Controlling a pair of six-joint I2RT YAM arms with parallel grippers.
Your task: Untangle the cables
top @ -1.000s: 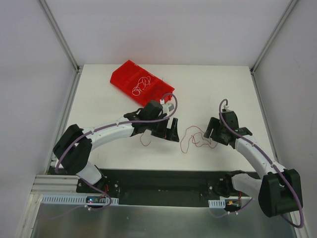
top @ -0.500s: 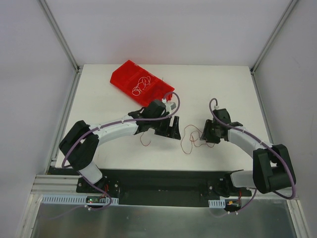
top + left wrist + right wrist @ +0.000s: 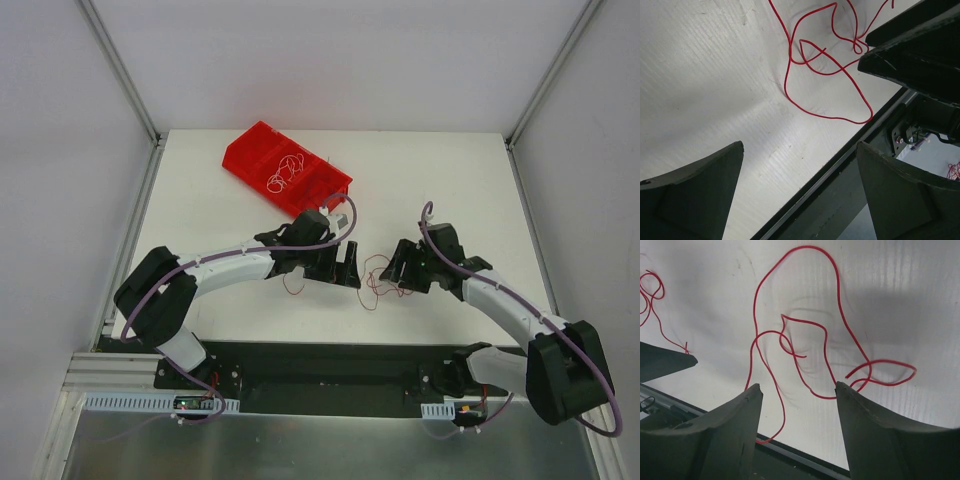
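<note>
A thin red cable [image 3: 377,280] lies in loose loops on the white table between my two grippers. In the right wrist view its loops [image 3: 812,335] lie just ahead of and between my fingers. In the left wrist view it [image 3: 827,65] lies farther ahead. My left gripper [image 3: 346,268] [image 3: 800,145] is open and empty, just left of the loops. My right gripper [image 3: 398,268] [image 3: 797,386] is open, low over the right part of the loops. A second short red strand [image 3: 292,283] [image 3: 651,296] lies under my left arm.
A red compartment bin [image 3: 262,150] at the back left holds a small tangle of whitish and red wires [image 3: 285,172]. The table's dark front rail [image 3: 840,165] runs on the near side of both grippers. The right gripper's black fingers [image 3: 920,45] show in the left wrist view.
My right gripper has moved left, onto the right end of the red cable, and the loops now look more bunched. My left gripper has stayed about where it was.
</note>
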